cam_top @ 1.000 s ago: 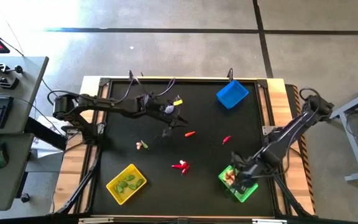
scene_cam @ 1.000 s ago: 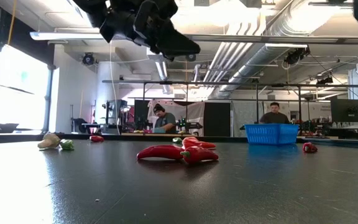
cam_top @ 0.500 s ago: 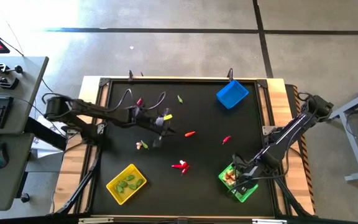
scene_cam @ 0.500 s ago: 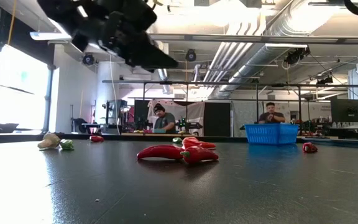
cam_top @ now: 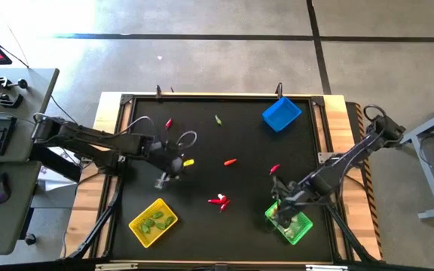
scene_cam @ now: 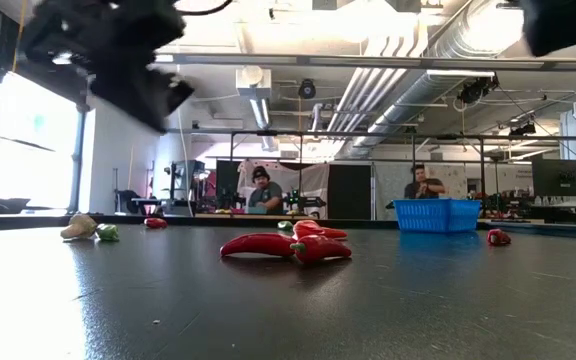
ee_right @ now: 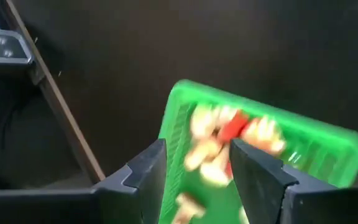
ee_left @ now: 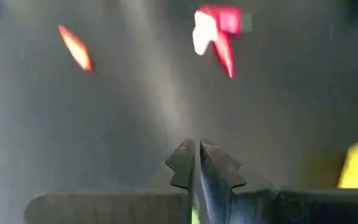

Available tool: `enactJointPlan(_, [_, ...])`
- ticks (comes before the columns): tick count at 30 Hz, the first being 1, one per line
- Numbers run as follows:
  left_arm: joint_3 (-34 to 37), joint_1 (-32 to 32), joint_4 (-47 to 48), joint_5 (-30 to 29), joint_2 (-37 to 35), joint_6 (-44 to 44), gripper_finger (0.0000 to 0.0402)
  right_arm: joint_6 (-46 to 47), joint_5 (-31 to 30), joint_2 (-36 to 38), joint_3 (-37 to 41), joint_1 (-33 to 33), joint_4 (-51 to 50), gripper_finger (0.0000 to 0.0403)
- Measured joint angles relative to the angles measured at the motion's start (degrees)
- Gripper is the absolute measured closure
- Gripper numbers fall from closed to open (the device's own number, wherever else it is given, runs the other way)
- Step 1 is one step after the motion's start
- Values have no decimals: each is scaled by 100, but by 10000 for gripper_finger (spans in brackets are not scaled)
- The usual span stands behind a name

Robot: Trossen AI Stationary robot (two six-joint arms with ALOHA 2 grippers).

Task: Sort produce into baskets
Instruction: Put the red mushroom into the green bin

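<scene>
The left pincer (ee_left: 197,163) is clenched, jaws pressed together w/ a sliver of green showing between them low down; what that sliver is cannot be told. In the high view it hangs over the counter's (cam_top: 202,226) left-centre. The right pincer (ee_right: 194,163) is released, jaws standing apart, directly above the green basket (ee_right: 178,118), which holds whitish-pink bulbs (ee_right: 205,151) and a red piece (ee_right: 234,127). From above, that basket (cam_top: 303,229) sits near the counter's front right corner, partly under the right arm.

Elsewhere on the dark counter: a yellow basket (cam_top: 142,231) at front left w/ green pods (cam_top: 155,220) inside; a blue basket (cam_top: 281,114) at back right, tilted to the counter's edges. Loose produce lies between them: a cluster of red chilies (cam_top: 218,201) near the middle, an orange-red piece (cam_top: 230,161), a red piece (cam_top: 275,168) near the right arm, another red piece (cam_top: 169,123) and a green pod (cam_top: 218,119) toward the back.

In the low view, two persons (scene_cam: 261,190) sit in the room beyond.
</scene>
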State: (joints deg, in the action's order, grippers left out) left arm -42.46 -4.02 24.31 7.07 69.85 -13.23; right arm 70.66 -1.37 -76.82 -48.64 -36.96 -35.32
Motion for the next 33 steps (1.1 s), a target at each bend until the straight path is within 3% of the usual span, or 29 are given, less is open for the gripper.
enactJointPlan(5, [2,-396,1166,-616,36,780,346,-868,-10,0,0,563,6,236])
enactJointPlan(12, [9,-591,2186,-946,362,2098,285,-1695,-16,0,-2,1070,86,236])
enactJointPlan(21, [203,-259,1792,-1051,981,2060,278,-2068,98,0,-2,1337,89,236])
enactJointPlan(33, [203,143,1624,-1051,1040,1753,279,-2269,94,0,-2,1337,91,236])
